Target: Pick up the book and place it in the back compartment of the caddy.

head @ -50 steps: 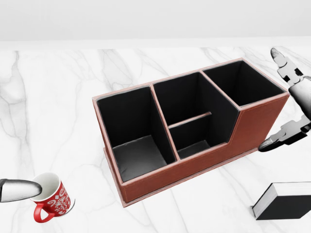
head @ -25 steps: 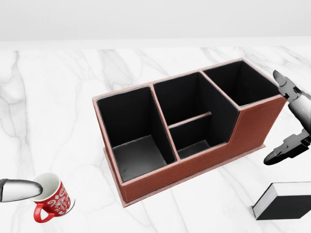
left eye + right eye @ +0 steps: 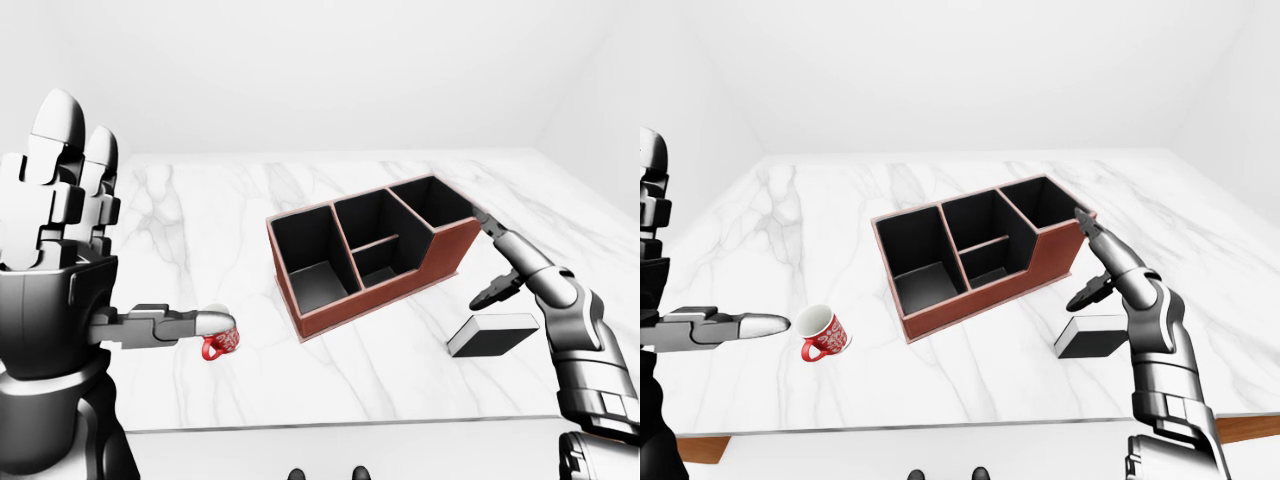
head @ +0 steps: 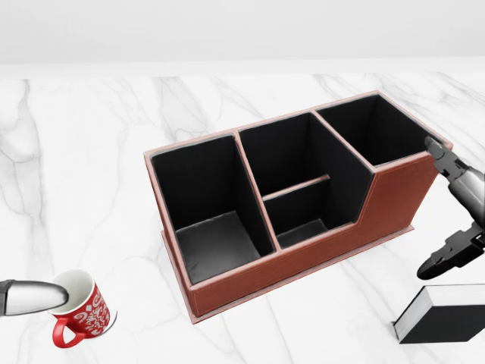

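The black book [image 4: 443, 312] with white page edges stands upright on the marble table, at the bottom right of the head view. The red-brown caddy [image 4: 303, 258] with black compartments stands slanted in the middle, to the book's upper left. My right hand [image 4: 430, 206] is open with fingers spread, hovering just above the book beside the caddy's right end; its thumb [image 4: 447, 259] points down at the book without touching it. My left hand [image 3: 145, 215] is open and raised at the far left, its thumb [image 3: 190, 323] stretched out over the mug.
A red mug [image 4: 83, 311] with a white pattern stands at the lower left of the table. The white marble table [image 3: 940, 390] ends at an edge along the bottom of the right-eye view. White walls stand behind it.
My right hand has moved down along the caddy's right end, closer to the book. The left hand, caddy, book and mug have stayed put.
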